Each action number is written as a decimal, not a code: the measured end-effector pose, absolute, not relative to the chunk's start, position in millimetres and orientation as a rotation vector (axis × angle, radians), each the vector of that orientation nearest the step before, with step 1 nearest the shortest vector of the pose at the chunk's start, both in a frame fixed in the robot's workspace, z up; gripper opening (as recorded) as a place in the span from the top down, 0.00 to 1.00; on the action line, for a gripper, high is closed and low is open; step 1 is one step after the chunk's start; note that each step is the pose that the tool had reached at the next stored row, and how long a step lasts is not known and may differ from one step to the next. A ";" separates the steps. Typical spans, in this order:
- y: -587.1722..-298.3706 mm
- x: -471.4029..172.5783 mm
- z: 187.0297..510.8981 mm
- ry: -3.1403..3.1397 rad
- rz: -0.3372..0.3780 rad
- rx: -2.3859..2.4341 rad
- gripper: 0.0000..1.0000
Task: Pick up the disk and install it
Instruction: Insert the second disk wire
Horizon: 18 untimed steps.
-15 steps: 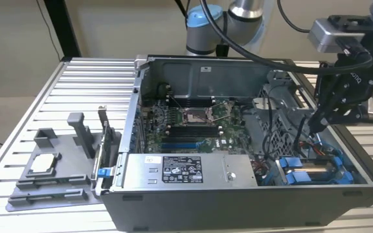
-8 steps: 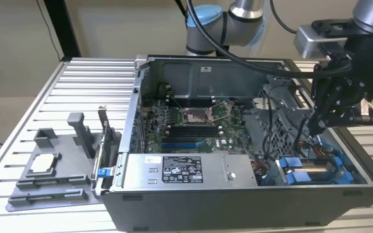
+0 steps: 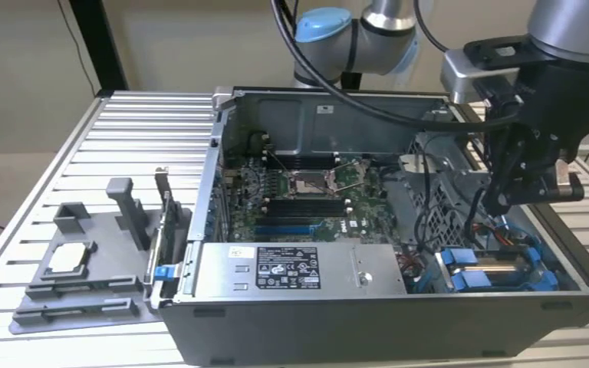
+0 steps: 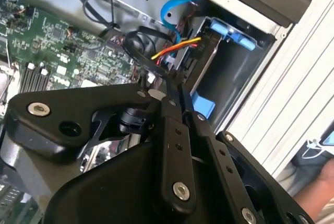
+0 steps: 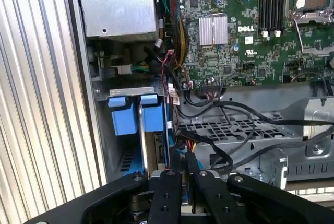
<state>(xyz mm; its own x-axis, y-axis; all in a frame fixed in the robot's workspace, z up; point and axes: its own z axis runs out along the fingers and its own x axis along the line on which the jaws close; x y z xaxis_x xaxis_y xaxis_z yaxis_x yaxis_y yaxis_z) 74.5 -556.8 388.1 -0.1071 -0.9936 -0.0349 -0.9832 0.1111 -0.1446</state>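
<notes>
One disk: flat silver metal, rimmed by glossy blue plastic carrier. Seated low inside grey sheet-steel case, front corner at the exterior view's right. Matte black gripper just above, slim fingers pressed together, holding nothing. Ribbed aluminium table beneath.

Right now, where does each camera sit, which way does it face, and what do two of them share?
Exterior view: off the arm, raised, looking down into the open computer case; the arm and gripper show at the exterior view's right.
First wrist view: on the wrist, looking past the gripper at the motherboard and blue carriers.
Second wrist view: on the wrist, looking along the gripper toward the blue carriers and cables.
Shared: all three show the gripper, motherboard and blue carriers.
</notes>
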 end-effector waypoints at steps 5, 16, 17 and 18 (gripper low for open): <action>-558.8 61.7 385.8 2.231 -0.162 -1.999 1.00; -559.7 59.5 370.7 2.217 -0.203 -1.988 1.00; -559.8 59.5 369.0 2.217 -0.204 -1.988 1.00; -559.8 59.5 367.2 2.216 -0.205 -1.988 1.00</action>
<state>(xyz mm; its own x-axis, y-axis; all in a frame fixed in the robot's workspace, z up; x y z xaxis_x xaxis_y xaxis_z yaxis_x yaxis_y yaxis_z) 59.5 -559.8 367.2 -0.1058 -0.9941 -0.0256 -0.9725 0.1088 -0.2058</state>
